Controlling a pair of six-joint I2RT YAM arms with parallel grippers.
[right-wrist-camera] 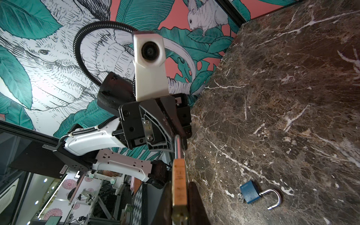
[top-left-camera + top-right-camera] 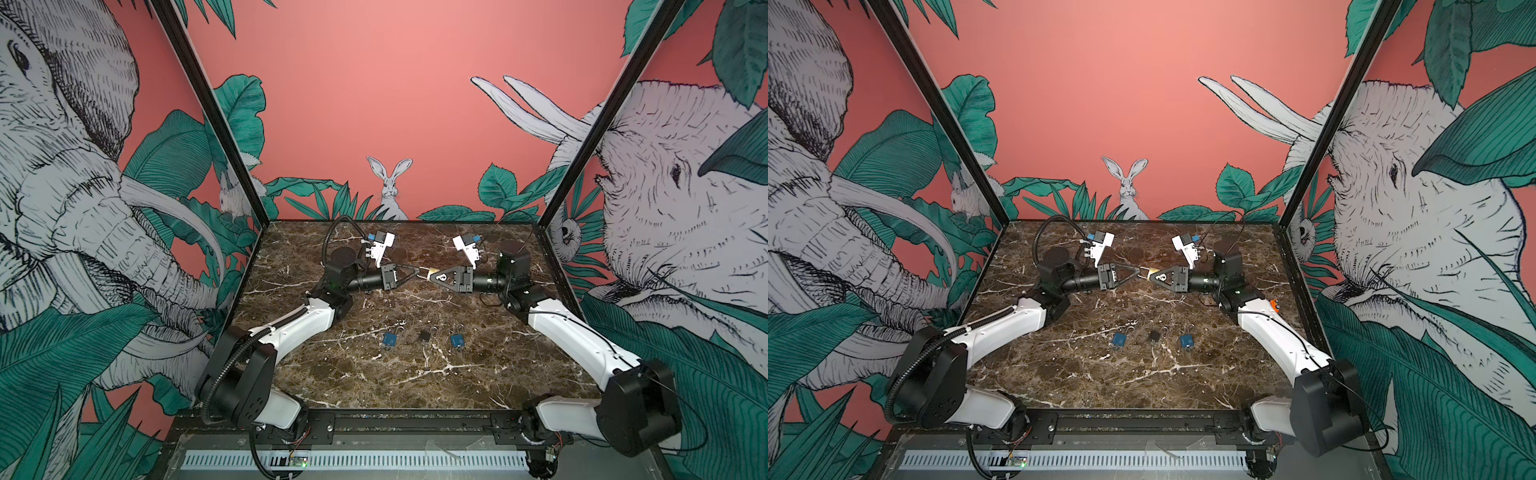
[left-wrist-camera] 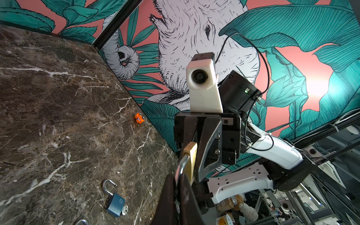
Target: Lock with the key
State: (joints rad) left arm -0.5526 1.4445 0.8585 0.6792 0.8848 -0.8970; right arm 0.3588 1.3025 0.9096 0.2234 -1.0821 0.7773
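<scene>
Wide marble desk (image 2: 374, 386), and both arms are stretched in over its far half, meeting tip to tip above the surface, clear of the stone. The right hand (image 2: 430, 277) is clamped on the body of the brass padlock (image 2: 433, 272), which is held up in the air between the two, and the right wrist view shows that body pinched squarely between its fingers. The left hand (image 2: 414, 272) is clenched too, gripping the steel shackle (image 1: 178, 146) at its bend. So lock and shackle are both held. Whether the shackle has been pushed home I cannot tell, and I cannot make out a key in this lock from any view. My read: this one is mid-closing, not finished. Down on the near half of the desk lie two blue padlocks (image 2: 390, 340) (image 2: 457, 340) with a black padlock (image 2: 424, 336) between them, all well apart from the hands. In the right wrist view, one blue lock lies with its shackle swung open and a small silver key (image 1: 240, 198) in its base, so that one at least looks to be waiting its turn.
</scene>
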